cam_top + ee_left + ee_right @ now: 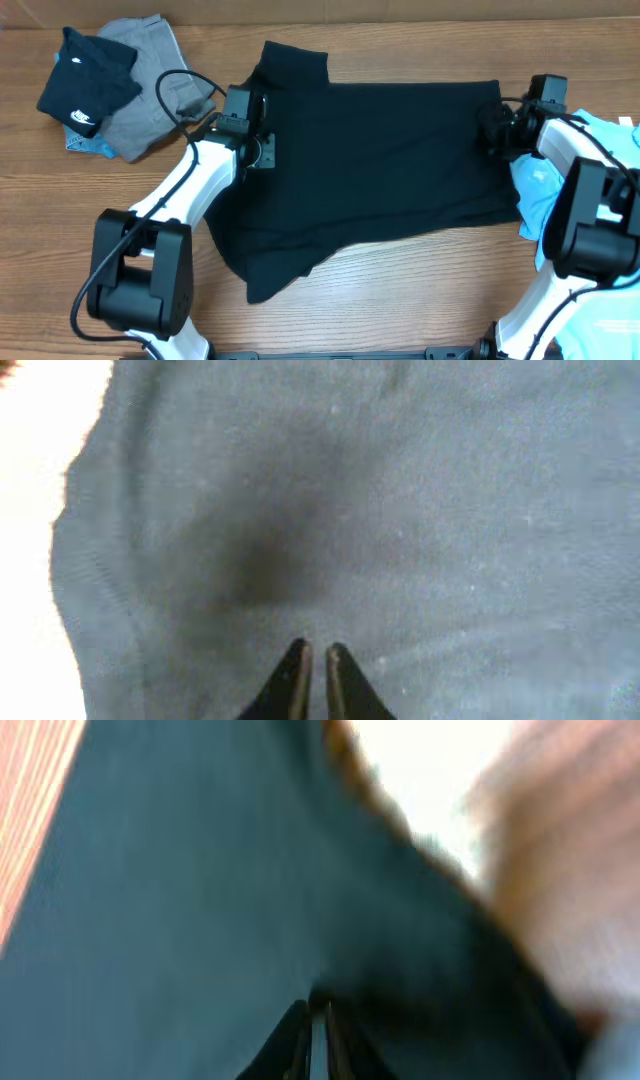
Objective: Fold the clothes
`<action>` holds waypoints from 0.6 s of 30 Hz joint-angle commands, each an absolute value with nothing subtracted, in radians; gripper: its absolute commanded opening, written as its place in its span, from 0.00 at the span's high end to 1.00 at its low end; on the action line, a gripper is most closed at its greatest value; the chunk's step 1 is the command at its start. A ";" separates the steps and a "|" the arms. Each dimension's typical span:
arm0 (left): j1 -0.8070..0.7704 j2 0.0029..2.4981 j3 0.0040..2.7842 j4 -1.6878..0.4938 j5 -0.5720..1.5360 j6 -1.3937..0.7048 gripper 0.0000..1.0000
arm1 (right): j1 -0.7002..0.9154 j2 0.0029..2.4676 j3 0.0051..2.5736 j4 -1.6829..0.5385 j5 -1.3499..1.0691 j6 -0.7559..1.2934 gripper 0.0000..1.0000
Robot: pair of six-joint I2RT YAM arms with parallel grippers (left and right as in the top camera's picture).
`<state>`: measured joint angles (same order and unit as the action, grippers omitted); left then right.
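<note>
The black T-shirt [380,160] lies spread across the middle of the table, with a sleeve at the top left and a loose corner hanging toward the front. My left gripper [262,150] rests over the shirt's left part. In the left wrist view its fingers [317,652] are together just above flat fabric [400,510], holding nothing. My right gripper [492,130] is at the shirt's right edge. In the blurred right wrist view its fingers [318,1010] are closed on a raised fold of the shirt [200,900].
A pile at the back left holds a small black garment with a white logo [85,85] on a grey garment [150,75]. Light blue clothing [545,195] lies at the right edge by the right arm. Bare wooden table [400,290] runs along the front.
</note>
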<state>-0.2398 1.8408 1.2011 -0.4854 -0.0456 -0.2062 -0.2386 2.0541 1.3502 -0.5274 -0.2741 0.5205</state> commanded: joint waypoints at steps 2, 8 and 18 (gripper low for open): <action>-0.234 1.948 1.199 -0.444 -0.028 -0.205 0.96 | -0.229 1.801 1.377 -0.651 -0.303 0.414 0.91; -0.234 2.042 1.200 -0.345 -0.031 -0.204 0.96 | -0.222 1.560 1.377 -0.833 -0.328 0.414 0.91; -0.198 2.098 1.431 -0.263 -0.017 -0.173 0.92 | -0.129 1.417 1.368 -1.151 -0.293 0.418 0.90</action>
